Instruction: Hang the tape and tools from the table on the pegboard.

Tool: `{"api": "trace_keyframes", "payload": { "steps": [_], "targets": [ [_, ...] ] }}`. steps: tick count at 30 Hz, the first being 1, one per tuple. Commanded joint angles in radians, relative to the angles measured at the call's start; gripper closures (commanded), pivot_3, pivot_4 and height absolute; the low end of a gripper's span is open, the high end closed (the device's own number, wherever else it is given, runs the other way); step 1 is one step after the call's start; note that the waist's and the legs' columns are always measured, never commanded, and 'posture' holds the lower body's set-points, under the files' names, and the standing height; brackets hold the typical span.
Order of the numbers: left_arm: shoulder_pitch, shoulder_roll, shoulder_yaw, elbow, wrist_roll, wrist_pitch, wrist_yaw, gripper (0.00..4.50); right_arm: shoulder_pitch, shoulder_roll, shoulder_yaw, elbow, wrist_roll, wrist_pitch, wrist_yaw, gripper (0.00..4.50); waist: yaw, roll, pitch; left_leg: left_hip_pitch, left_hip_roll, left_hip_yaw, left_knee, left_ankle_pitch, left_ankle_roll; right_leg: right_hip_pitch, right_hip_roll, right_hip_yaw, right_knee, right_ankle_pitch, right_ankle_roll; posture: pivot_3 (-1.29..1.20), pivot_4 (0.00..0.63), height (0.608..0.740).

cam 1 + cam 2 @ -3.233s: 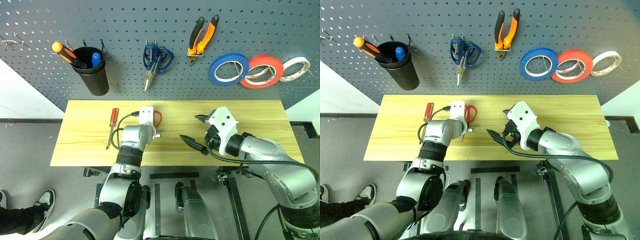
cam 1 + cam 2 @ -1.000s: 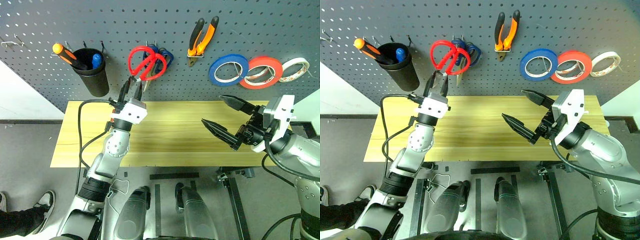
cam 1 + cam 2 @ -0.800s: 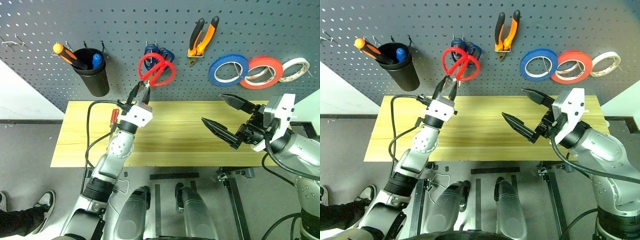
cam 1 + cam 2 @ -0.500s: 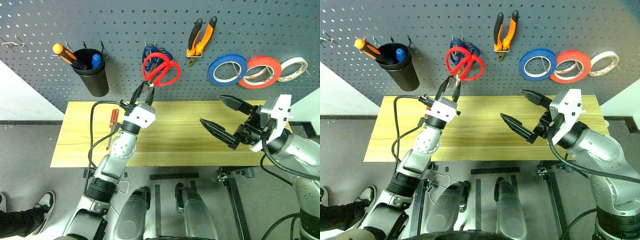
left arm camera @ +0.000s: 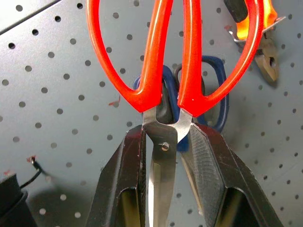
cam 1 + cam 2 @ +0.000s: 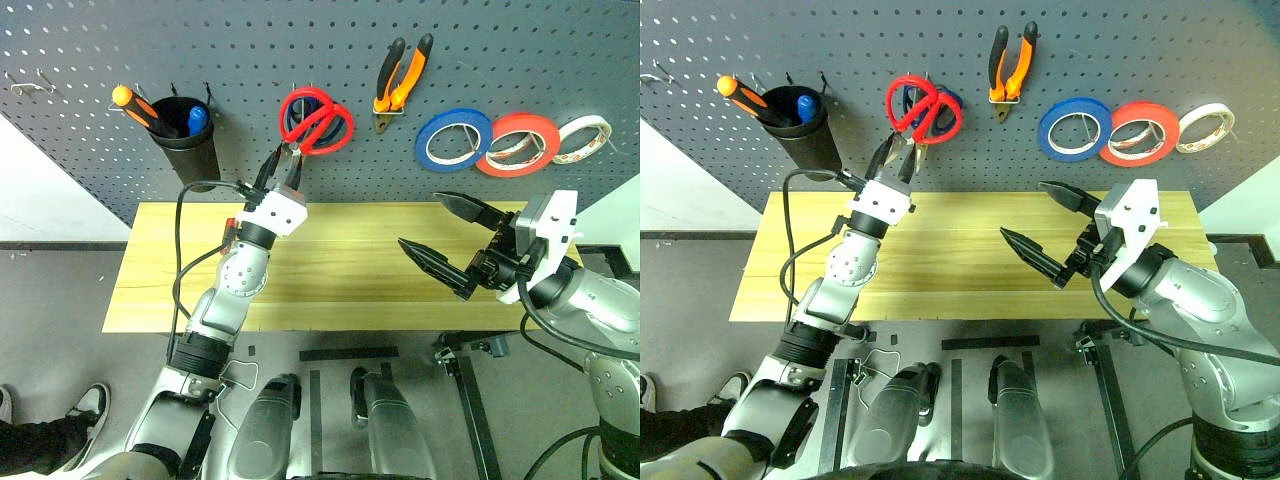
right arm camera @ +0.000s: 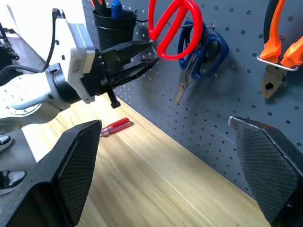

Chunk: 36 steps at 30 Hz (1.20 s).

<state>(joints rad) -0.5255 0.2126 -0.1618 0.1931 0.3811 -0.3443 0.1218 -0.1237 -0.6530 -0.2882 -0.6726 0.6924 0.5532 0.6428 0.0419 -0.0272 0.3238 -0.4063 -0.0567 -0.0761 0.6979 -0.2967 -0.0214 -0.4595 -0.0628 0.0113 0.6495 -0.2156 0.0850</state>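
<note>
Up on the dark blue-grey perforated pegboard (image 6: 250,40), the blue ring-shaped tape roll (image 6: 455,138) and the orange-and-black-handled pliers (image 6: 403,80) already hang on their hooks. My left hand (image 6: 284,166) is clamped on the blades of the red-handled scissors (image 6: 316,121), their loops held a little in front of the board over the blue-handled scissors (image 7: 202,54) but, I judge, not yet hooked. My right hand (image 6: 452,234) waits wide and empty over the right of the light yellowish wooden surface (image 6: 340,270); a small red-handled screwdriver (image 7: 114,126) lies at its left.

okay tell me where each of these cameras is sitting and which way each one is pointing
Left and right eye views: on the head, looking forward and down at the table and pegboard, over both arms.
Left wrist view: along the left gripper, which is clamping the red scissors, facing the pegboard.
Right wrist view: past the open right gripper, facing the left gripper.
All show the red scissors.
</note>
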Motion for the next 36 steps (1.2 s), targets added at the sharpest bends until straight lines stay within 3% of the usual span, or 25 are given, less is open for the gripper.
{"api": "trace_keyframes", "payload": {
  "steps": [1, 19, 27, 33, 34, 36],
  "targets": [
    [-0.023, -0.006, 0.008, 0.002, 0.005, -0.033, 0.019, 3.49, 0.009, -0.009, -0.011, -0.047, 0.016, -0.014, -0.008, 0.00, -0.001, 0.000, 0.000, 0.000, 0.000, 0.000, 0.000, 0.000, 0.000, 0.000, 0.000, 0.000, 0.000, 0.000, 0.000, 0.07, 0.253, 0.740],
    [-0.093, -0.036, -0.002, 0.172, 0.033, -0.040, 0.084, 3.49, 0.011, -0.013, -0.006, -0.060, 0.016, -0.006, -0.028, 0.00, -0.001, 0.000, -0.002, 0.000, 0.000, 0.000, 0.000, 0.000, 0.000, 0.000, 0.000, 0.000, 0.000, 0.001, 0.000, 0.06, 0.251, 0.740],
    [-0.217, -0.077, 0.023, 0.467, -0.005, 0.021, 0.123, 3.49, 0.010, -0.021, -0.006, -0.065, 0.022, 0.004, -0.034, 0.00, -0.001, -0.001, -0.005, 0.000, 0.000, 0.000, 0.001, 0.001, 0.002, 0.001, 0.001, 0.000, 0.000, 0.002, 0.000, 0.05, 0.264, 0.740],
    [-0.268, -0.095, 0.024, 0.545, -0.007, 0.002, 0.173, 3.49, 0.016, -0.030, -0.015, -0.076, 0.038, 0.001, -0.030, 0.00, -0.003, -0.002, -0.008, 0.000, 0.000, 0.001, 0.001, 0.001, 0.002, 0.001, 0.000, 0.000, 0.000, 0.002, 0.001, 0.04, 0.263, 0.740],
    [-0.271, -0.095, 0.022, 0.549, -0.009, 0.003, 0.167, 2.73, 0.016, -0.031, -0.014, -0.075, 0.039, 0.000, -0.031, 0.00, -0.003, -0.002, -0.009, 0.000, 0.000, 0.001, 0.001, 0.001, 0.002, 0.001, 0.000, 0.000, 0.001, 0.002, 0.000, 0.04, 0.263, 0.740],
    [-0.275, -0.094, 0.017, 0.561, -0.010, 0.007, 0.154, 2.12, 0.015, -0.033, -0.012, -0.073, 0.039, -0.002, -0.033, 0.00, -0.003, -0.002, -0.010, 0.000, 0.000, 0.001, 0.001, 0.001, 0.002, 0.001, 0.000, 0.000, 0.001, 0.002, 0.000, 0.04, 0.262, 0.740]
  ]
}}
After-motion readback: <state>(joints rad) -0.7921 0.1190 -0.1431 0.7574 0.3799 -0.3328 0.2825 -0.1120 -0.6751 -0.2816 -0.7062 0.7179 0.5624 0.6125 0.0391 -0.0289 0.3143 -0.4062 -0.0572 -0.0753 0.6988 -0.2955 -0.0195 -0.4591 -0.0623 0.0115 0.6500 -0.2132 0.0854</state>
